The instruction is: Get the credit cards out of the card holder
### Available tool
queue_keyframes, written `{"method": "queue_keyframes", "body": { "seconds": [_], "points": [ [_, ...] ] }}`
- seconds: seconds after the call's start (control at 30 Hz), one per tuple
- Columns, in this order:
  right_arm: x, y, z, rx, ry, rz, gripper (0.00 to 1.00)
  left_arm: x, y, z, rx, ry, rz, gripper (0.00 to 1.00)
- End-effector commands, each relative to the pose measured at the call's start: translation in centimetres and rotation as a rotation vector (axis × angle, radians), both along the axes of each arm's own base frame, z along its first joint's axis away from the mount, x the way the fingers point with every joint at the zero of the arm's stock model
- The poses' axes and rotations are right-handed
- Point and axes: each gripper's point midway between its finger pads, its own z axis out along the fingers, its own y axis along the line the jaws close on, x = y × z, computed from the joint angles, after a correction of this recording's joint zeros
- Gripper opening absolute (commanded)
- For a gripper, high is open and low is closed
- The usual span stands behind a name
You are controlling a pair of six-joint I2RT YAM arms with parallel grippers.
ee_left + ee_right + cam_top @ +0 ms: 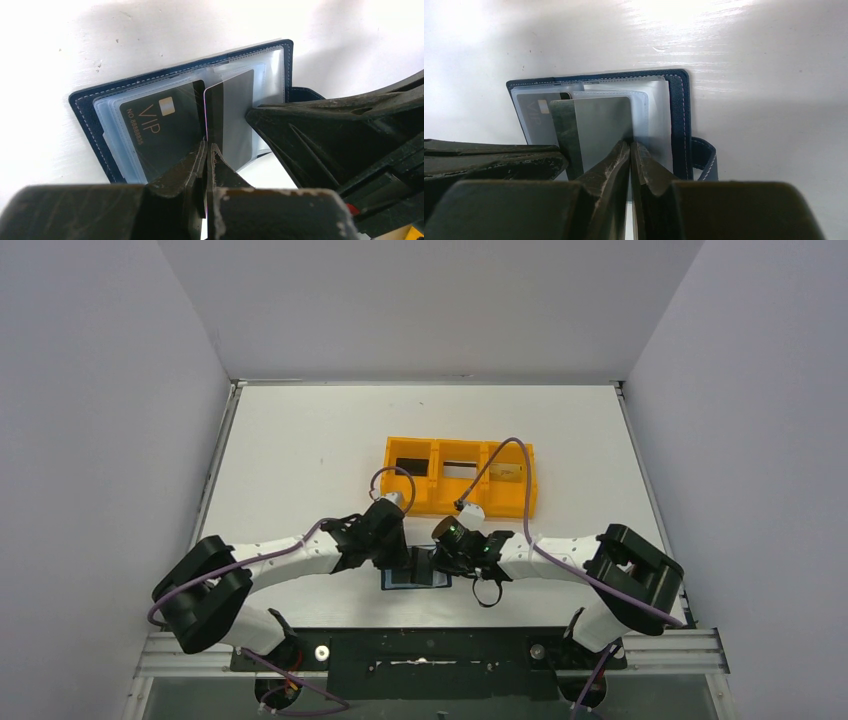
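Left gripper [206, 150] clenches a thin grey card [234, 120] with a dark stripe; right gripper [630, 150], jaws together, meets the clear sleeves [656, 115] of the stitched navy card holder [87, 107].

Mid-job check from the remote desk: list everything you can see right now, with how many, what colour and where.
card holder: one, navy blue, lying open on the table between the two grippers.
clear sleeves: several, see-through, inside the card holder.
VIP card: one, black, partly sticking out of a sleeve.
grey card: one, grey with a dark stripe, over the sleeves at the holder's middle.
orange tray: one, three compartments, beyond the card holder; contents too small to identify.
table: one, white.
left gripper: one, black, shut on the grey card's stripe edge.
right gripper: one, black, shut at the card's opposite edge; card or sleeve unclear.
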Motion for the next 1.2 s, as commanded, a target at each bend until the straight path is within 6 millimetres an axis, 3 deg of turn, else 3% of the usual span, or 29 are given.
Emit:
{"method": "queue_keyframes", "body": {
  "seconds": [0.0, 0.23, 0.47, 0.63, 0.8, 1.03, 1.17],
  "points": [
    [-1.0, -2.1, -2.3, -0.089, 0.056, -0.015, 0.08, 0.7, 0.6, 1.4, -0.006, -0.045, 0.012, 0.0],
    [-1.1, -2.0, -2.6, -0.075, 0.067, -0.017, 0.08, 0.7, 0.5, 0.9, -0.058, -0.034, 0.053, 0.0],
    [-1.3, -1.9, -3.0, -0.058, 0.082, -0.013, 0.08, 0.2, -1.1, 0.5, -0.179, 0.011, 0.086, 0.18],
    [-1.4, -1.8, -3.1, -0.049, 0.086, -0.012, 0.08, 0.1, -0.9, 0.6, -0.238, 0.01, 0.137, 0.28],
    [-1.4, -1.7, -3.2, -0.045, 0.09, -0.013, 0.08, 0.1, -0.1, 0.1, -0.241, 0.012, 0.173, 0.25],
    [-1.0, -1.7, -2.8, -0.039, 0.073, -0.015, 0.07, 0.2, 0.1, 0.4, -0.258, 0.01, 0.17, 0.0],
    [-0.6, -2.1, -2.3, -0.046, 0.046, -0.038, 0.07, 0.5, 0.8, 0.8, -0.278, 0.008, 0.17, 0.0]
  ]
}}
